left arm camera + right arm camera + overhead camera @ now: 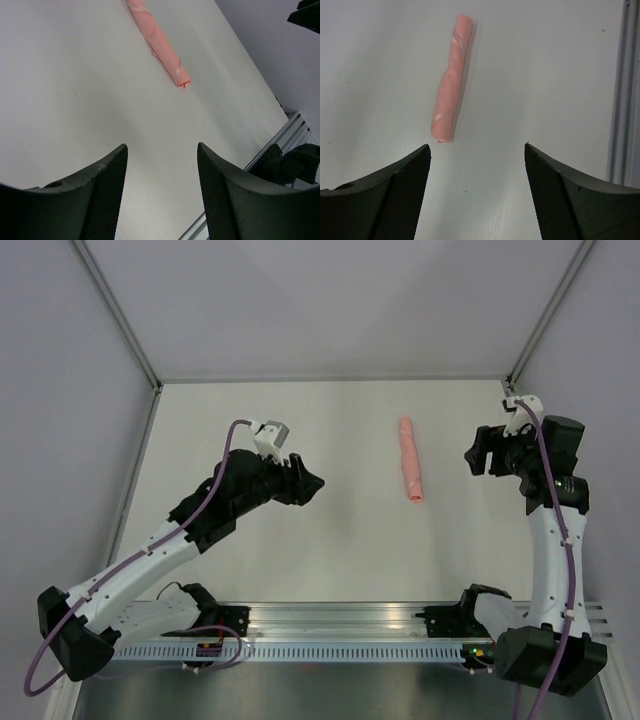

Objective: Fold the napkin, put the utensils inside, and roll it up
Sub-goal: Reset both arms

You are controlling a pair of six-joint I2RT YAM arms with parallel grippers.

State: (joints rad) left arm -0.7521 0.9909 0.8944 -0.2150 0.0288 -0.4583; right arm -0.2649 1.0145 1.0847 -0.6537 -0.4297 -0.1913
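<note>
The pale pink napkin (409,460) lies on the white table as a tight slim roll, right of centre. It also shows in the left wrist view (157,41) and in the right wrist view (451,92). No utensils are in view; whether they sit inside the roll cannot be told. My left gripper (314,481) is open and empty, well to the left of the roll. My right gripper (474,458) is open and empty, a little to the right of the roll. Neither gripper touches the roll.
The white table (330,540) is walled at the back and both sides. A metal rail (340,625) with both arm bases runs along the near edge; it shows in the left wrist view (280,140).
</note>
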